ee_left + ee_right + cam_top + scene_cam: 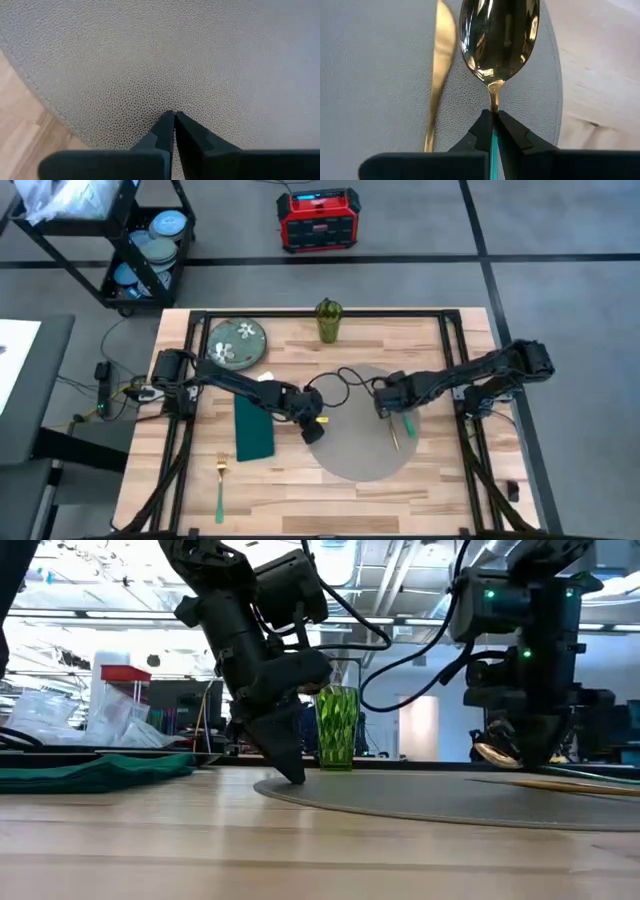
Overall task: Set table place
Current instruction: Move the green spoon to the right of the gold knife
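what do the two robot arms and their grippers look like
Both arms are dark, jointed and boxy, with black cables looping off them. The left gripper and right gripper each end in two black wedge-shaped fingers tapering to narrow tips. Small green indicator lights glow on the right arm in the low view.

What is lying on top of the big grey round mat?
On the placemat: a gold knife, and a spoon gripped by the right gripper. The left gripper touches its edge, shut.
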### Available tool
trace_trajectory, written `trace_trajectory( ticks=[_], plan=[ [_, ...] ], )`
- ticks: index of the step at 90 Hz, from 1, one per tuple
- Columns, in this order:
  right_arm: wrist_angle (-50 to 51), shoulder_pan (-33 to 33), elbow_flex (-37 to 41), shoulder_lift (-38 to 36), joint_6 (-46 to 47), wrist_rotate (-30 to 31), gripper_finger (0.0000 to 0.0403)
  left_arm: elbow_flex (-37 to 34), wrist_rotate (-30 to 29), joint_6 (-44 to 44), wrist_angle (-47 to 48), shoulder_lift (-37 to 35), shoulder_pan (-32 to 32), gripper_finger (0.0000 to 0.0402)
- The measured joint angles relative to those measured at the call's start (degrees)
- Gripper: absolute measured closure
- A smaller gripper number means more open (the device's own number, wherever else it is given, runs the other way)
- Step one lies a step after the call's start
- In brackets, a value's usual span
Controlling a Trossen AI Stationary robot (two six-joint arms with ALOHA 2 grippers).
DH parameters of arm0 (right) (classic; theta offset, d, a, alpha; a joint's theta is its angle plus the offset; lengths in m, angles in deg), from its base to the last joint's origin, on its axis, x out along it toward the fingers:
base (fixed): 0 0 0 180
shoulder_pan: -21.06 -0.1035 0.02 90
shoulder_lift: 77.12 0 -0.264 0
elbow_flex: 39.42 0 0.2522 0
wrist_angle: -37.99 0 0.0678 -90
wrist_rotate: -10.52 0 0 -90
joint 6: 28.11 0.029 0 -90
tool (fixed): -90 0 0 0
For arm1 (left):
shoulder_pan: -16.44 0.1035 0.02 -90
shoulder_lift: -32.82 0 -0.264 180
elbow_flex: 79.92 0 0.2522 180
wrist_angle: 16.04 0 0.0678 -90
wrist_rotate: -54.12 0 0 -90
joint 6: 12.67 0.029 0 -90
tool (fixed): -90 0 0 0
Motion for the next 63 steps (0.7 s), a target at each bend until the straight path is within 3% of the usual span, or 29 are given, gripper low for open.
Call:
trace_trajectory(
  ticks=[41, 63],
  plan=[
    [0.03, 0.17, -0.02, 0.00, 2.05, -1.09, 0.0401, 0.00, -0.39, -2.65, 0.02, 0.00, -0.26, 0.0402],
    [0.11, 0.06, -0.02, 0.00, 1.55, -1.31, 0.0363, 0.00, -0.43, -3.69, 0.04, 0.00, -0.50, 0.0402]
  ],
)
